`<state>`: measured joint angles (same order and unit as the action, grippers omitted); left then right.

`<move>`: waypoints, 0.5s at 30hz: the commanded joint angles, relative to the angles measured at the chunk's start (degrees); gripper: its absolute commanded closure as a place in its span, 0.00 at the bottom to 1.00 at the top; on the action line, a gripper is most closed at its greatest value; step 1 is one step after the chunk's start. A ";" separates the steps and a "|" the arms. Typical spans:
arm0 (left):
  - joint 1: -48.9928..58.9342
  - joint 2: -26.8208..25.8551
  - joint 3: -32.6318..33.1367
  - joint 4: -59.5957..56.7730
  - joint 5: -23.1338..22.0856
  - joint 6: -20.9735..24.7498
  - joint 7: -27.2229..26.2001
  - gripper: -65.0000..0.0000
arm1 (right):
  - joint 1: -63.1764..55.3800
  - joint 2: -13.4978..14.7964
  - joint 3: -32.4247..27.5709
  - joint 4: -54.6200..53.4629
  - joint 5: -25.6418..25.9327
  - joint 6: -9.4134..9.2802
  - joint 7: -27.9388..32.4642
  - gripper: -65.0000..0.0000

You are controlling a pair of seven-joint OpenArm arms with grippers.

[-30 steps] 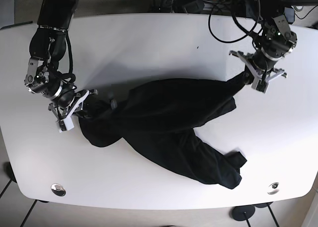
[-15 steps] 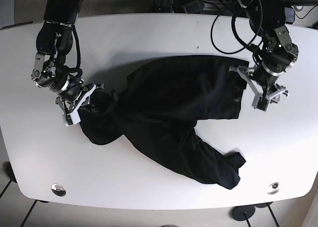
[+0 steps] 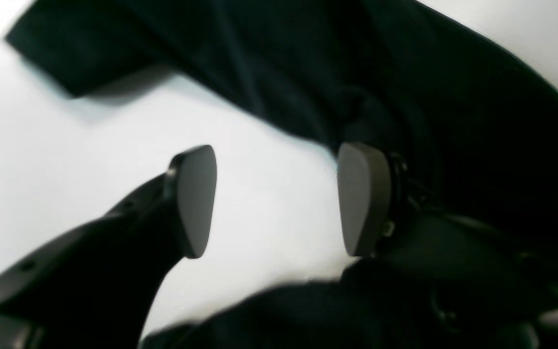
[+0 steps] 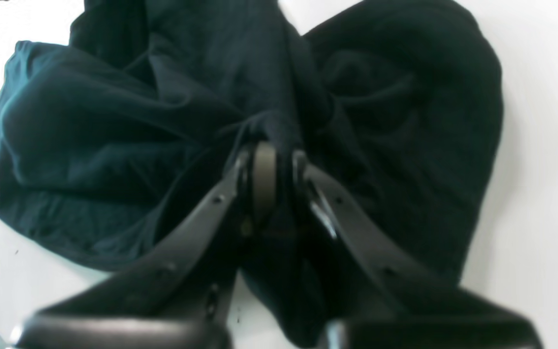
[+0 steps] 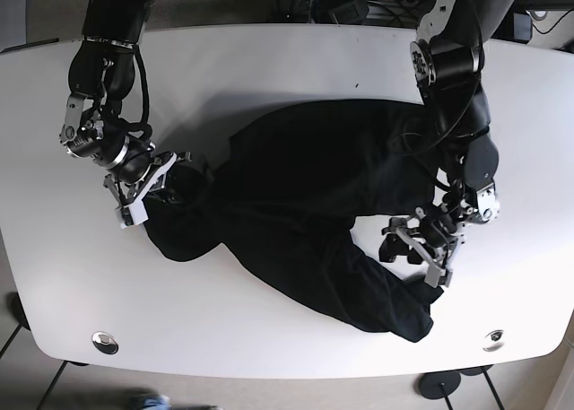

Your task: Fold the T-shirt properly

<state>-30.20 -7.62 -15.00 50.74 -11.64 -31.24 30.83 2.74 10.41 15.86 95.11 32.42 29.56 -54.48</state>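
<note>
A crumpled black T-shirt [image 5: 305, 213] lies on the white tabletop [image 5: 269, 78] between the cloth-pinching right gripper [image 4: 271, 174] and partly open, empty left gripper [image 3: 279, 198], whose next closing may bunch several layers.

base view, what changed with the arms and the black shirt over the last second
The left gripper let go of the black cotton T-shirt at its far right edge, leaving it spread there, then swung toward the near edge of the white table and now hangs open by the lower sleeve. The right gripper stays shut on the left bunch.
</note>
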 commanded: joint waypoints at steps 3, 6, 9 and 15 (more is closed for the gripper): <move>-5.37 2.12 2.57 -8.41 -1.06 5.79 -7.66 0.42 | 1.08 0.35 0.19 1.29 1.20 0.11 1.25 0.97; -6.24 4.67 2.74 -12.54 -1.06 8.52 -9.95 0.42 | 0.82 0.44 0.36 1.29 1.20 0.11 1.25 0.97; -6.95 7.49 3.18 -15.27 -0.62 9.66 -12.06 0.42 | 0.82 0.53 0.19 1.29 1.20 0.11 1.25 0.97; -7.39 9.16 11.97 -19.93 -0.98 13.79 -12.68 0.43 | 0.82 0.97 0.19 3.83 1.20 0.11 0.98 0.97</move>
<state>-36.51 1.30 -2.98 30.72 -12.75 -17.74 16.43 2.39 10.70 15.88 97.49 32.27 29.58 -54.92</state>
